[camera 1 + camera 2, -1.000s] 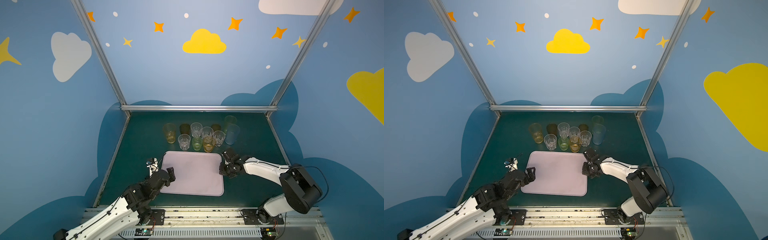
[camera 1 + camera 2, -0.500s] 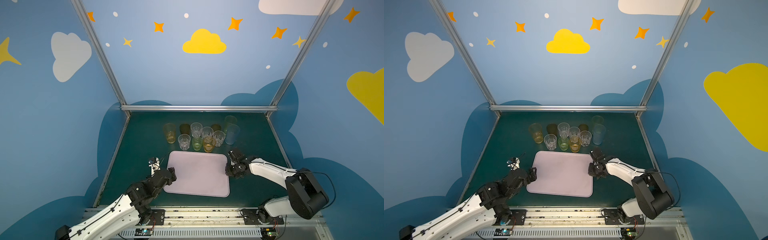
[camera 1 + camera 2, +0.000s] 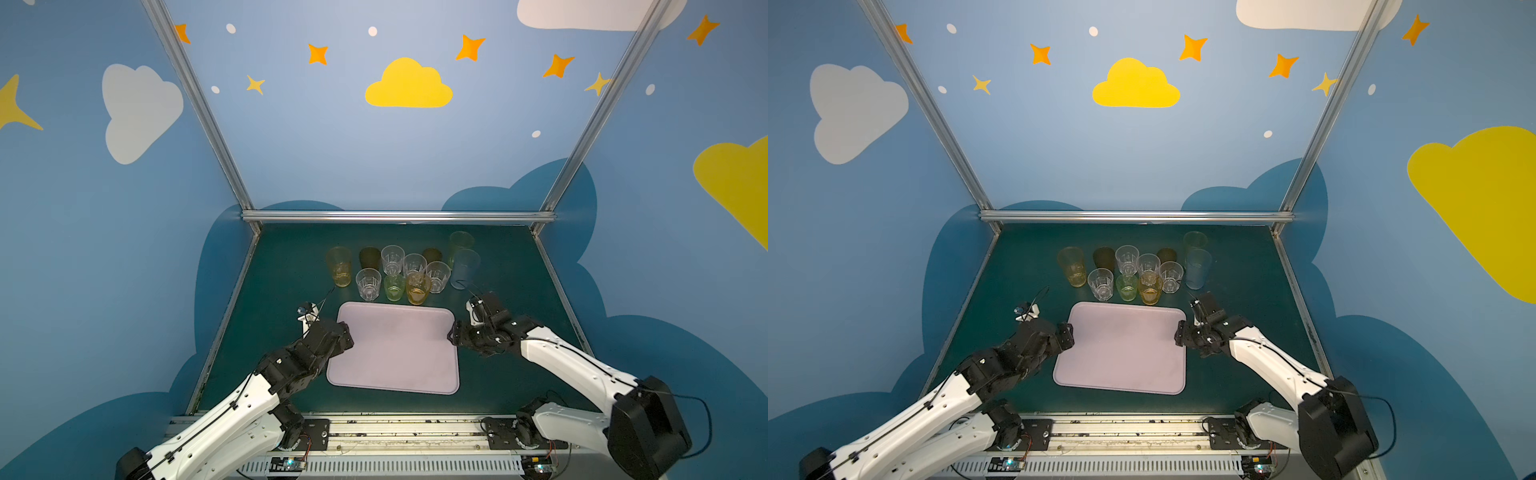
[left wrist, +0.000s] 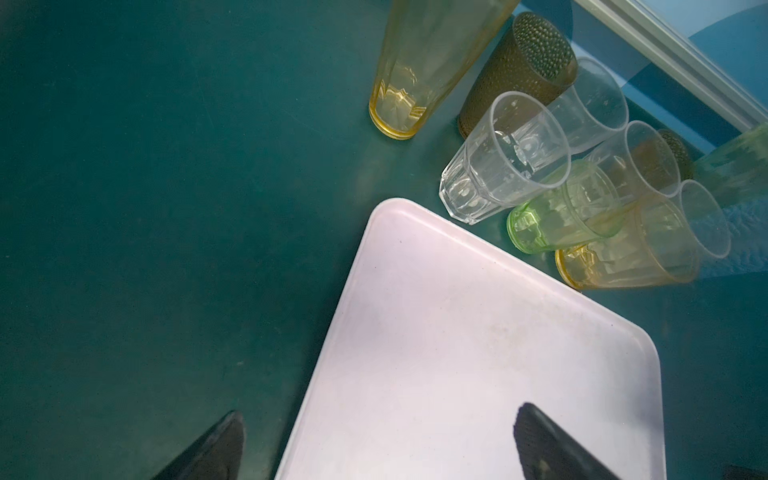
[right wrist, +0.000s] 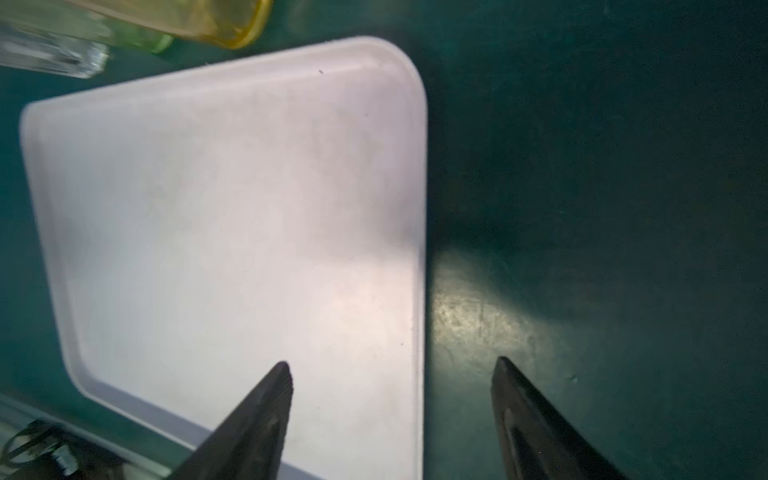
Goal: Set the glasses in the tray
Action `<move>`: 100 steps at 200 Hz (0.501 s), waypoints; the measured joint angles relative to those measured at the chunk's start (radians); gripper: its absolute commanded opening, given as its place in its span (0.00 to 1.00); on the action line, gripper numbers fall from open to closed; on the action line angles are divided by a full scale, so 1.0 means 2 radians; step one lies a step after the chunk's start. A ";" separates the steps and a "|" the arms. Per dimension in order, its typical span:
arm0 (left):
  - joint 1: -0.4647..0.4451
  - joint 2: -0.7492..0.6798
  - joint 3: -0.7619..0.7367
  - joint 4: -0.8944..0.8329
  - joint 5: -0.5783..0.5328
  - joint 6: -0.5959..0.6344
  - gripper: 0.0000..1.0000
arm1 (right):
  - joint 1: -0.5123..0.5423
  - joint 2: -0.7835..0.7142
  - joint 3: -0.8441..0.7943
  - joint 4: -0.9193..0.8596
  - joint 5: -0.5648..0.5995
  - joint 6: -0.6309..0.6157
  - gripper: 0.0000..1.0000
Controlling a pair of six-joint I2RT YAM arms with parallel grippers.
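Observation:
The pale lilac tray (image 3: 395, 353) (image 3: 1121, 353) lies flat on the green mat with nothing in it. Just behind it the glasses (image 3: 399, 270) (image 3: 1133, 270) stand in a tight cluster: a tall yellow one (image 3: 340, 266) at the left, tall green (image 3: 460, 243) and blue (image 3: 465, 268) ones at the right, short clear, green, orange and brown ones between. My left gripper (image 3: 343, 336) (image 4: 380, 409) is open astride the tray's (image 4: 457, 332) left rim. My right gripper (image 3: 453, 334) (image 5: 392, 361) is open astride the tray's (image 5: 208, 208) right rim, holding nothing.
An aluminium rail (image 3: 399, 216) runs along the back of the mat and slanted rails (image 3: 557, 282) bound its sides. Blue walls enclose the cell. The arm bases sit on the front rail (image 3: 399, 428). Bare mat (image 3: 282, 274) lies left and right of the glasses.
The tray slid a little to the right with my right gripper on its right rim. That gripper then opened and let go. My left arm moved only a little, still open.

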 measured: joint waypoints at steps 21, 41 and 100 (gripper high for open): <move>0.021 0.030 0.023 0.003 0.018 0.017 1.00 | 0.000 -0.051 -0.001 0.000 -0.014 -0.002 0.84; 0.042 0.065 0.048 0.014 0.038 0.034 1.00 | 0.000 -0.098 -0.015 0.005 -0.026 -0.005 0.86; 0.079 0.169 0.120 0.047 0.087 0.076 1.00 | 0.000 -0.180 -0.073 0.026 -0.058 0.004 0.86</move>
